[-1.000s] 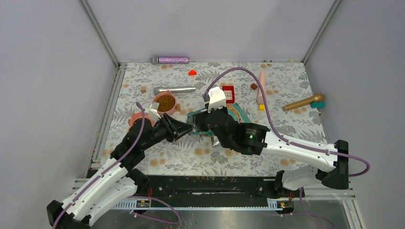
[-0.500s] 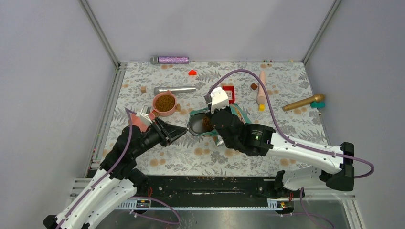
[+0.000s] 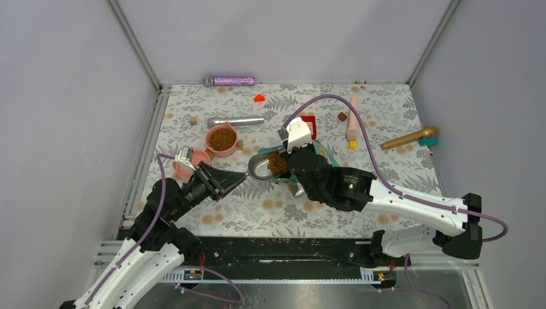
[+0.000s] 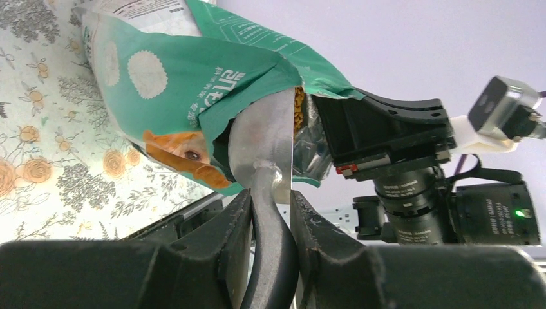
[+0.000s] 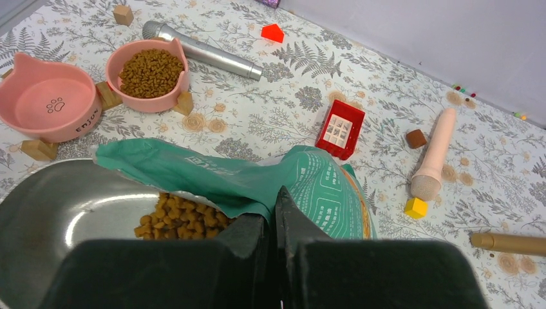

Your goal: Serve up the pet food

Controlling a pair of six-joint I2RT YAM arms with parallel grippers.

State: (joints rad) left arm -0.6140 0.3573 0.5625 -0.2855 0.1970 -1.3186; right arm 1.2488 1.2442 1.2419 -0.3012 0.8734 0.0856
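Note:
My left gripper (image 3: 239, 179) is shut on the handle of a metal scoop (image 3: 261, 167); the left wrist view shows both fingers (image 4: 239, 222) clamping that handle. The scoop holds a heap of brown kibble (image 3: 277, 163) partly inside the mouth of the teal dog-picture bag (image 3: 322, 154). My right gripper (image 5: 275, 205) is shut on the bag's (image 5: 322, 183) top edge and holds the mouth open above the scoop (image 5: 58, 209) and its kibble (image 5: 177, 215). One pink bowl (image 5: 151, 96) is full of kibble; the other (image 5: 48, 106) is empty.
On the flowered mat lie a silver microphone (image 3: 235, 120), a red box (image 3: 308, 126), a pink microphone (image 3: 353, 119), a gold microphone (image 3: 409, 137), a purple tube (image 3: 228, 81), a small red piece (image 3: 259, 98) and brown cubes (image 3: 342, 116).
My left arm has drawn back to the near left, pulling the scoop partly out of the bag's mouth with kibble in it. My right arm with the bag has shifted slightly right.

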